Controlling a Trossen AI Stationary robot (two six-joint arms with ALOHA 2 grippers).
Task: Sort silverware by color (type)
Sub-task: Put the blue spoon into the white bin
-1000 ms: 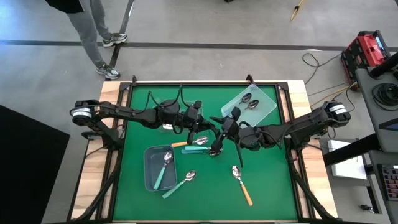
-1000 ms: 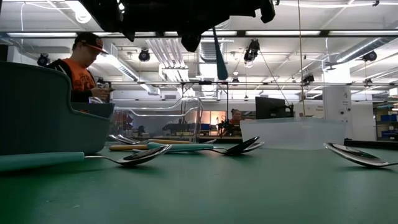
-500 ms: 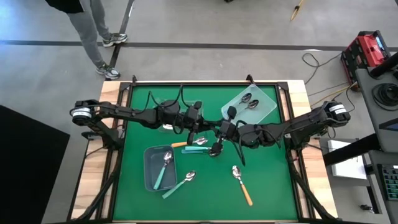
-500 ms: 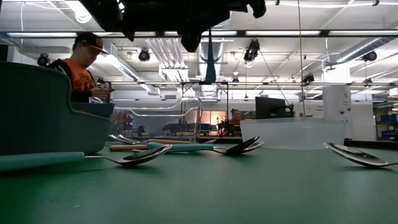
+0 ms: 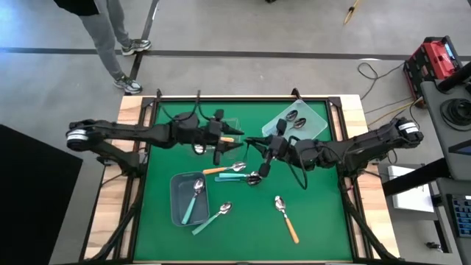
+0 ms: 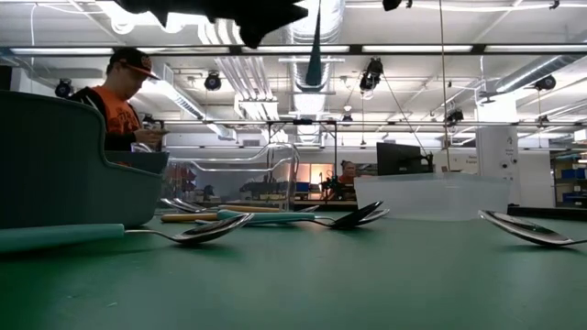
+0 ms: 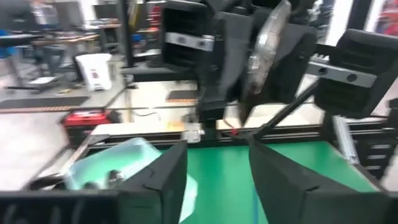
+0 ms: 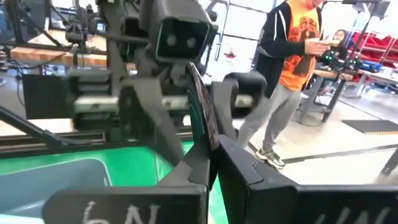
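My right gripper (image 5: 266,151) (image 8: 211,155) hovers over the middle of the green mat (image 5: 324,221), shut on a spoon with a dark blue handle (image 6: 315,50) and a shiny bowl (image 7: 268,37). Facing it from the left, my left gripper (image 5: 222,151) (image 7: 217,149) is open and holds nothing. Two orange-handled spoons (image 5: 213,170) (image 5: 287,218) and three teal ones (image 5: 235,177) (image 5: 213,217) lie flat on the mat. My right gripper pinches the spoon between its two fingers (image 8: 242,168), somewhere between the bowl and the handle's free end. The fingers come level from the table's right side and lie across the spoon. The spoon stands roughly upright and clear of the mat, its bowl (image 7: 268,37) above the fingers and its handle (image 6: 315,50) hanging below.
A grey bin (image 5: 176,210) at the near left holds a teal spoon. A clear bin (image 5: 316,129) at the far right holds two spoons. Another clear bin (image 5: 234,124) stands by my left gripper with an orange handle in it. A person stands beyond the table's far left.
My left gripper has drawn back toward the table's left edge, away from the dark blue spoon, which stays with my right gripper. The right gripper has risen and moved a little toward the far right. The spoon's handle has gone from tilted to upright and hangs higher.
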